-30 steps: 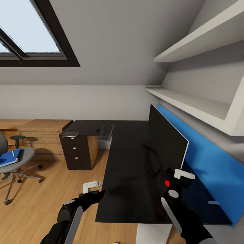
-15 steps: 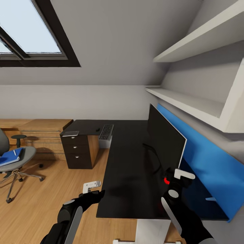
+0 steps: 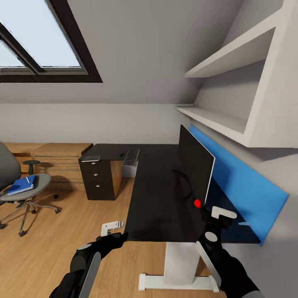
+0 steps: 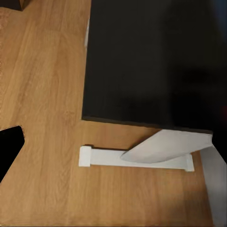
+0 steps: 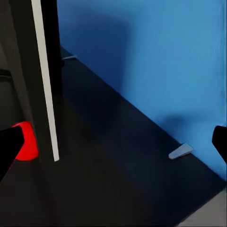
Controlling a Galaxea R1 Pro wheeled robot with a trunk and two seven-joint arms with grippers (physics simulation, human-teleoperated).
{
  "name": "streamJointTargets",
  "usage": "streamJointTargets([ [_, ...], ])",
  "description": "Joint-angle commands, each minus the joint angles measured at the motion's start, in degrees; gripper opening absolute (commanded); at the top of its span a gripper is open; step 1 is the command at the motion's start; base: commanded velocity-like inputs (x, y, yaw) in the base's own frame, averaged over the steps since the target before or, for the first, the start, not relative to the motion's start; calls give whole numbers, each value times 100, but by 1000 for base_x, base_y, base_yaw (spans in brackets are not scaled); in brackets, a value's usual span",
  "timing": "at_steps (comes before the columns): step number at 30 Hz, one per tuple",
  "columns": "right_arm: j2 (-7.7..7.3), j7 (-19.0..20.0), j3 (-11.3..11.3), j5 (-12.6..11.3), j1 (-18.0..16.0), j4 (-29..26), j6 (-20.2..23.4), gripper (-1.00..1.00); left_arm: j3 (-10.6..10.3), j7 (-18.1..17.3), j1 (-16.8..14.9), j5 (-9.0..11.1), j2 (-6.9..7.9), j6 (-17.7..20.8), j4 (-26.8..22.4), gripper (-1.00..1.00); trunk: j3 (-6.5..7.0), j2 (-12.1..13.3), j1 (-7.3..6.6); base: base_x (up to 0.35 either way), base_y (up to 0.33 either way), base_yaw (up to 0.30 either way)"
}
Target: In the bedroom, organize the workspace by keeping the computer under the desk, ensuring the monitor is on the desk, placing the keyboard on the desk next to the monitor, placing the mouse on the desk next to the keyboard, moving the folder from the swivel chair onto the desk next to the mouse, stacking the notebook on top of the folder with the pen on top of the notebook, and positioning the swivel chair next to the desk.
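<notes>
The black L-shaped desk (image 3: 157, 194) runs ahead of me. The monitor (image 3: 194, 167) stands on it edge-on, in front of a blue wall panel (image 3: 240, 186). The keyboard (image 3: 131, 156) lies at the desk's far end with a small dark mouse (image 3: 121, 155) beside it. At the left, the grey swivel chair (image 3: 12, 194) carries the blue folder and notebook (image 3: 22, 185) with a pen on top. My left gripper (image 3: 118, 231) hangs open over the floor by the desk's near edge. My right gripper (image 3: 215, 215) is open above the desk's near corner, beside the monitor's edge (image 5: 45, 80).
A dark drawer unit (image 3: 98, 178) stands under the desk's far wing, with a flat silver item (image 3: 91, 159) on top. Low wooden cabinets (image 3: 58, 159) line the back wall. The desk's white leg and foot (image 4: 137, 158) rest on the wood floor. White shelves (image 3: 231, 120) overhang the desk. A red spot (image 3: 197, 203) glows near the monitor.
The camera has backed away and turned: the desk's white leg and foot have come into view and the chair sits further into the picture. Both arms hold the same pose.
</notes>
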Motion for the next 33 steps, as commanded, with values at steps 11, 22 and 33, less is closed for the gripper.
streamJointTargets([
  [11, 368, -16, 145, -61, -6, 357, -848, 100, 38, 36, -4, 58, 15, 24, -6, 100, -8, -6, -3, -228, 217, 0],
  [22, 546, 296, 1038, -35, -6, 969, -1661, 100, 306, 45, -4, 71, 97, 31, 9, 100, -8, -6, -3, -8, 329, 28],
  [33, 697, 302, 1047, -26, -6, 1238, -1685, 100, 350, 45, -4, 79, 113, 32, 11, 100, -8, -6, -3, 0, 336, 261],
])
